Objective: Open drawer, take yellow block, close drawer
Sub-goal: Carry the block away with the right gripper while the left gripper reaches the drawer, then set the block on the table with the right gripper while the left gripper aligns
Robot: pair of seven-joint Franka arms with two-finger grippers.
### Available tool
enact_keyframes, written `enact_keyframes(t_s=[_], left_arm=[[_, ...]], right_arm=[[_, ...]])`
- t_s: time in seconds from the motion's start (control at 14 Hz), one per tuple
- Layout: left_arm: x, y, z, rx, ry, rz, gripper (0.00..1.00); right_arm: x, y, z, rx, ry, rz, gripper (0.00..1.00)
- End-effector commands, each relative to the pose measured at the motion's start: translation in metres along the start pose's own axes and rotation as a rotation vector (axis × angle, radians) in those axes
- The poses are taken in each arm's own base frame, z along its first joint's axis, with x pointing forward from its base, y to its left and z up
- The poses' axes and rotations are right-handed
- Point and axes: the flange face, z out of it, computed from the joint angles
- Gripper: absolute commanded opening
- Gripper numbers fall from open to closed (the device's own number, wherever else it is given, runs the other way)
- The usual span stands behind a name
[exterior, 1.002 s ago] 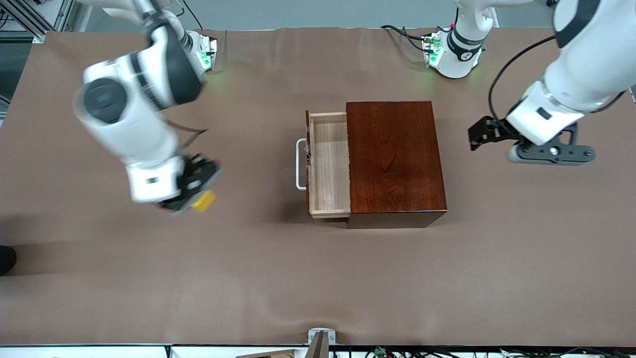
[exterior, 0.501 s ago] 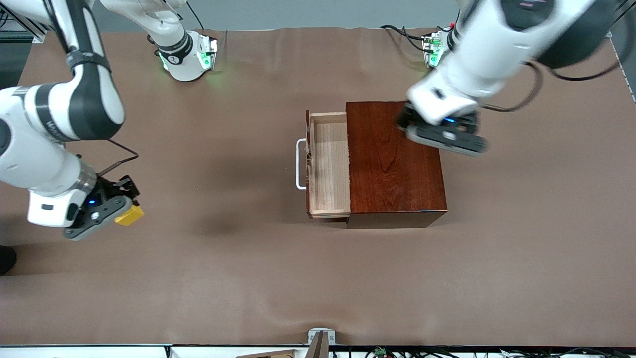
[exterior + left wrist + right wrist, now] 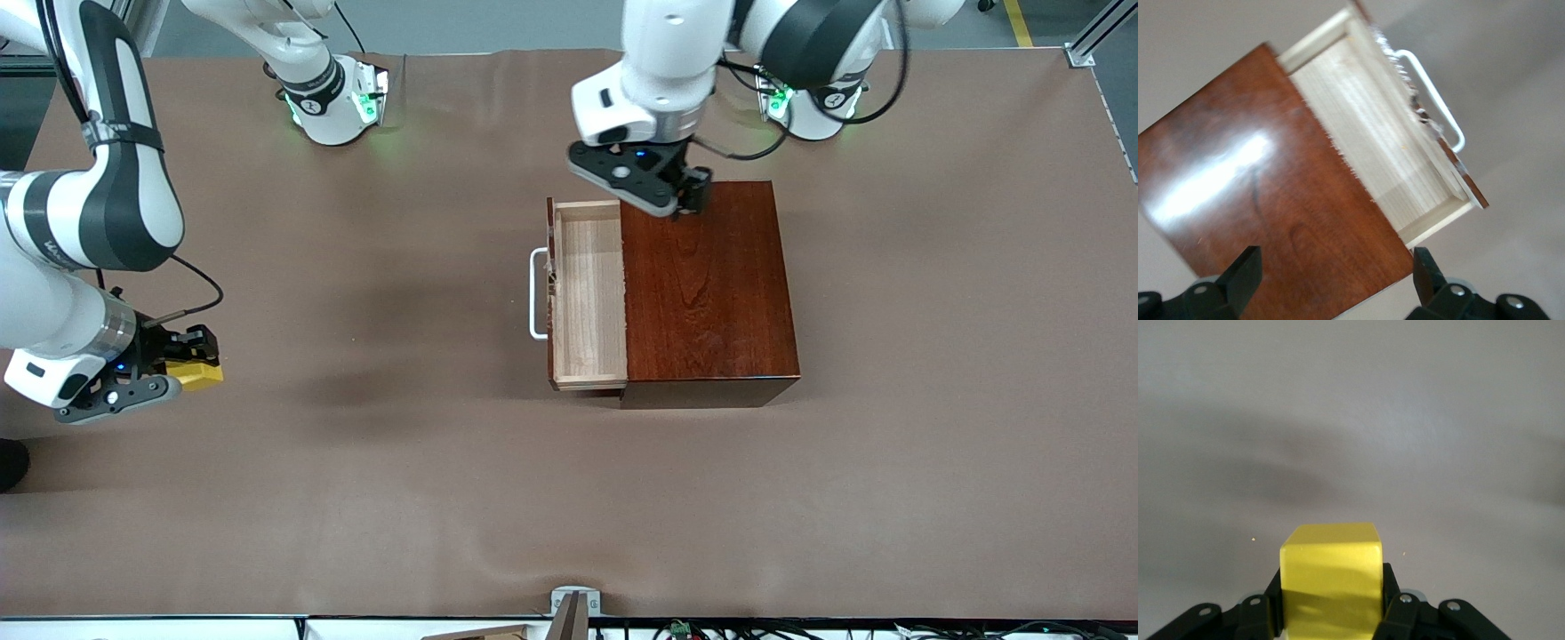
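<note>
We saw right gripper clamped on yellow block, hanging over bare table at right arm's end, well apart from box. Left gripper hovered over dark wooden box by its edge toward bases, fingers spread wide, holding nothing. Drawer stood pulled out, white handle facing right arm's end, open cloth around.

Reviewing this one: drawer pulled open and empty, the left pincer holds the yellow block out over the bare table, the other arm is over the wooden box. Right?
Not quite: it is the right pincer that holds the yellow block, as the right wrist view shows. The left pincer, fingers open, is over the wooden box. The drawer is open and empty.
</note>
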Motion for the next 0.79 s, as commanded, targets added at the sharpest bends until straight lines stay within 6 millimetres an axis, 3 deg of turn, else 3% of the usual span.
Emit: enact_keyframes(t_s=[0.0, 0.29, 0.57, 0.72], left_arm=[[0.020, 0.034, 0.010, -0.002, 0.025, 0.227, 1.00], [0.066, 0.085, 0.048, -0.060, 0.162, 0.335, 1.00], [0.101, 0.087, 0.094, -0.066, 0.308, 0.515, 1.00], [0.109, 0.081, 0.121, -0.046, 0.306, 0.657, 1.00]], right_arm=[[-0.009, 0.010, 0.018, 0.020, -0.019, 0.136, 0.00], [-0.006, 0.026, 0.052, 0.016, 0.021, 0.231, 0.00], [-0.005, 0.054, 0.102, 0.039, 0.032, 0.349, 0.00], [0.002, 0.054, 0.122, 0.054, 0.054, 0.364, 0.00]])
